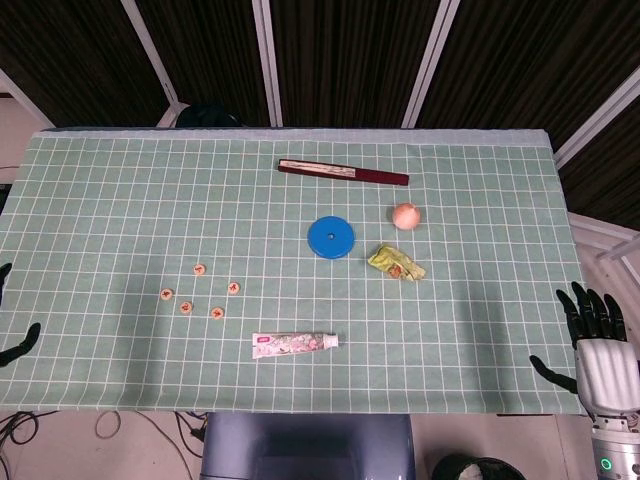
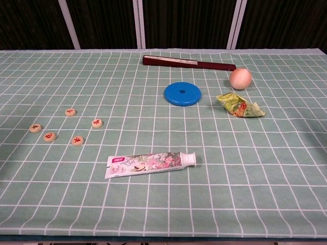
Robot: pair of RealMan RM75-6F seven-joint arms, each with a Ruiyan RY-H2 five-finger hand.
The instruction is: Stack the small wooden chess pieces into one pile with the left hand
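Note:
Several small round wooden chess pieces with red marks lie apart on the green checked cloth, left of centre; none are stacked. One piece is farthest back, and others lie nearer the front. The chest view shows the same scatter. Only the dark fingertips of my left hand show at the far left edge, well left of the pieces, spread and holding nothing. My right hand sits at the table's right front corner, fingers spread and empty. Neither hand shows in the chest view.
A toothpaste tube lies just in front of the pieces. A blue disc, a green snack packet, a peach-coloured ball and a dark folded fan lie further back and right.

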